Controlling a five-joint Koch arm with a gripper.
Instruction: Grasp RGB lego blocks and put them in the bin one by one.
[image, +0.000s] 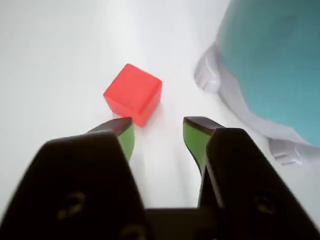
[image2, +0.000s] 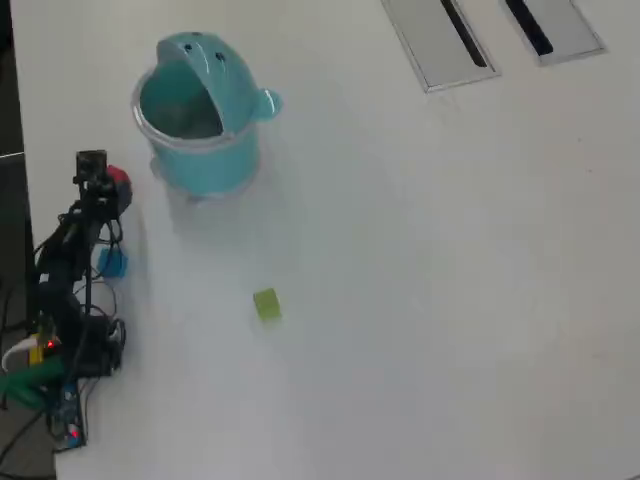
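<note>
Hovering with my gripper (image: 159, 132) parted and empty, I face the small red plastic cube (image: 133, 93) just ahead-left; teal round plastic bin (image: 272, 60) ahead-right. Blue block (image2: 110, 262) and green block (image2: 266, 303) remain on the white worktop (image2: 430, 300); none visibly binned.

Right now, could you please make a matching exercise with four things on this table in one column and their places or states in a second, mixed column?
Things:
1. red block
2. green block
3. bin
4. end effector

Places or states:
A. lid up, nothing visible inside, in the overhead view
B. open, holding nothing
C. alone on the table, below and right of the bin in the overhead view
D. on the table just ahead of the open fingers, in the wrist view

Pairs: 1-D, 2-C, 3-A, 4-B
</note>
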